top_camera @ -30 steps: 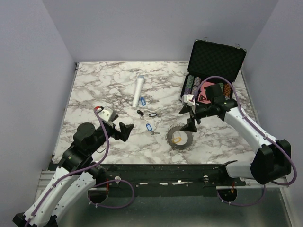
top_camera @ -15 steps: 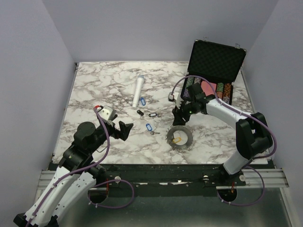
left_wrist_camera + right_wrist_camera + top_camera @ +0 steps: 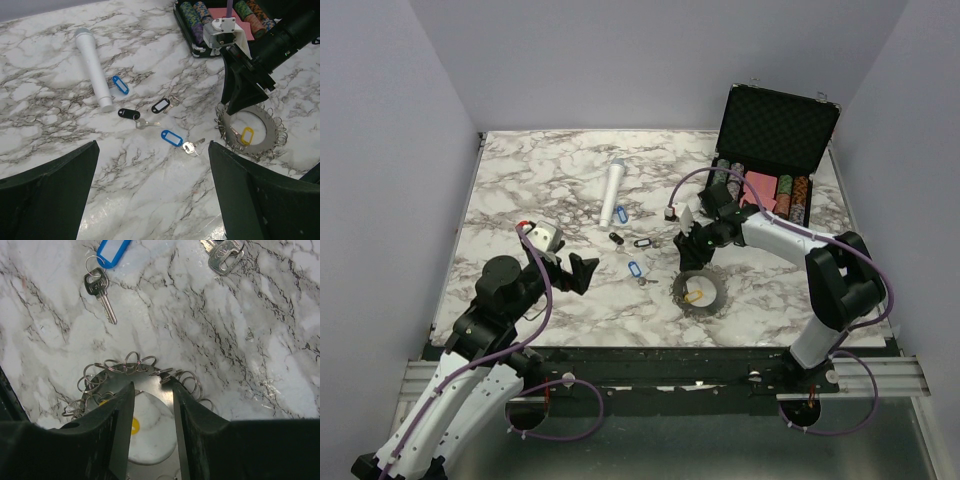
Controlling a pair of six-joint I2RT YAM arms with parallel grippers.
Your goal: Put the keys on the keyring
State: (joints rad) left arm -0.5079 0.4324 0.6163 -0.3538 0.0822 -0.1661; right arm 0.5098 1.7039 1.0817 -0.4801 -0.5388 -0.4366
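Right gripper (image 3: 150, 386) stood low over the far rim of the keyring (image 3: 270, 132), pointing down at it. Its two fingers were drawn to a narrow gap. In the wrist view a short piece of the toothed rim, with some small wire loops on it, lay just between the fingertips. Whether the fingers already pinched the rim or only stood beside it, I could not tell. The keyring lay flat on the marble table (image 3: 520, 190), near the front edge and a little right of the middle. A yellow tag (image 3: 247, 135) lay inside its wide centre hole.

The loose keys lay on the table to the left of the keyring, apart from it. Nearest was a blue-tagged key (image 3: 172, 138), near the rim but not touching it. Further left lay a black-tagged key (image 3: 161, 105) and a second black-tagged key (image 3: 129, 113). A second blue tag (image 3: 120, 84) lay close beside a white cylinder (image 3: 613, 192).

Left gripper (image 3: 582, 275) hovered above the table left of the keys, its fingers spread wide, with nothing between them. An open case (image 3: 775, 120) with poker chips stood at the far right corner.
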